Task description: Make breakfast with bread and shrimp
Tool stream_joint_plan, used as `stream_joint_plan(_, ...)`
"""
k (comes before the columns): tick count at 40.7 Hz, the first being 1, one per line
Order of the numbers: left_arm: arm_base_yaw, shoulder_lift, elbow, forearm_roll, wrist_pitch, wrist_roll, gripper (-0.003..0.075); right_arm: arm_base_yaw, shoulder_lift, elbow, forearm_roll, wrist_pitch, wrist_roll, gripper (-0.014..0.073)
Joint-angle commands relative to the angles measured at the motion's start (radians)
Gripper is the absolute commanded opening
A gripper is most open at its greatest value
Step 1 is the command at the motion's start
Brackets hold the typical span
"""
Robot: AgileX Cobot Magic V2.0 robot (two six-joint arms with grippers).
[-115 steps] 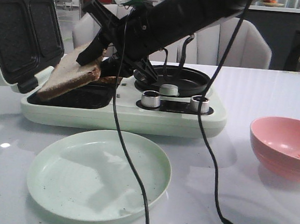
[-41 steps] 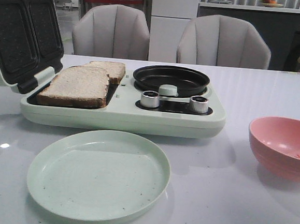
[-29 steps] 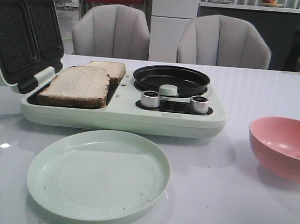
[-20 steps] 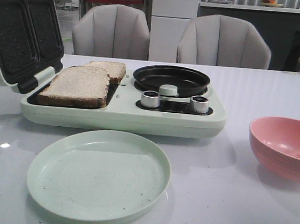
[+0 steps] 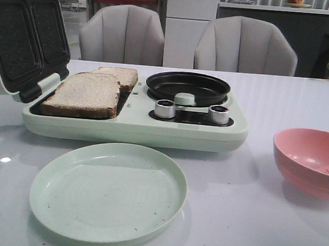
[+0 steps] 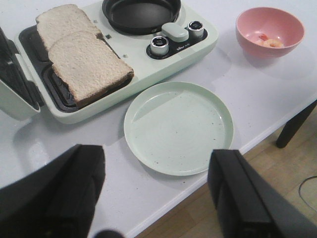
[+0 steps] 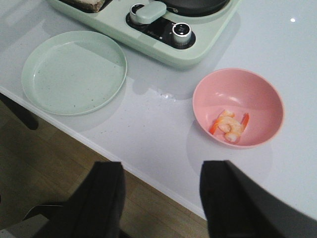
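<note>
Both claws, left claw (image 6: 156, 198) and right claw (image 7: 161, 198), hang apart, empty, pulled back over the bench (image 5: 248, 221) edge. Bread (image 5: 87, 94) now released, flat in the sandwich maker (image 5: 135, 126). Shrimp (image 7: 229, 124) wait in pink bowl (image 7: 262, 94); likely next.

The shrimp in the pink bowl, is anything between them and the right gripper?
Nothing visible does. In the right wrist view, the right gripper hangs open beyond the table edge, and the shrimp lie uncovered in the pink bowl; only bare white tabletop lies between.
</note>
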Motion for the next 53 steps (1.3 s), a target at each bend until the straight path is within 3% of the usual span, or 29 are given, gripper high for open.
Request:
stream_joint_plan(1,-0.005,0.039,-0.031,0.009,-0.085,0.001,0.0498,-0.004,0.003,-0.025,-0.007,-0.069,0.001,0.0450)
stream_joint_plan(7,-0.005,0.122,-0.045,0.025,-0.018,0.001,0.0461,-0.004,0.003,-0.025,-0.007,-0.069,0.001,0.0450)
stream_joint_plan(15,0.005,0.316,-0.106,0.129,0.193,-0.022,0.0276,-0.004,0.003,-0.025,-0.007,-0.069,0.001,0.0450)
stream_joint_plan(21,0.092,0.446,-0.155,0.138,0.227,-0.032,0.0153,-0.004,0.003,-0.025,-0.007,-0.069,0.001,0.0450)
stream_joint_plan(24,0.184,0.494,-0.190,0.124,0.227,-0.032,0.0101,-0.004,0.003,-0.025,-0.007,-0.069,0.001,0.0450)
stream_joint_plan(31,0.492,0.575,-0.272,0.016,0.209,0.083,0.0100,-0.004,0.003,-0.025,-0.007,-0.069,0.001,0.0450)
stream_joint_plan(36,0.713,0.612,-0.322,-0.145,0.167,0.217,0.0100,-0.004,0.003,-0.025,-0.007,-0.069,0.001,0.0450)
stream_joint_plan(42,0.958,0.683,-0.393,-0.441,0.136,0.382,0.0100,-0.004,0.003,-0.025,-0.007,-0.069,0.001,0.0450)
stream_joint_plan(47,1.078,0.755,-0.440,-0.632,0.071,0.403,0.0100,-0.004,0.003,-0.025,-0.007,-0.069,0.001,0.0450)
stream_joint_plan(53,1.104,0.853,-0.504,-0.702,-0.005,0.403,0.0100,-0.004,0.003,-0.025,-0.007,-0.069,0.001,0.0450)
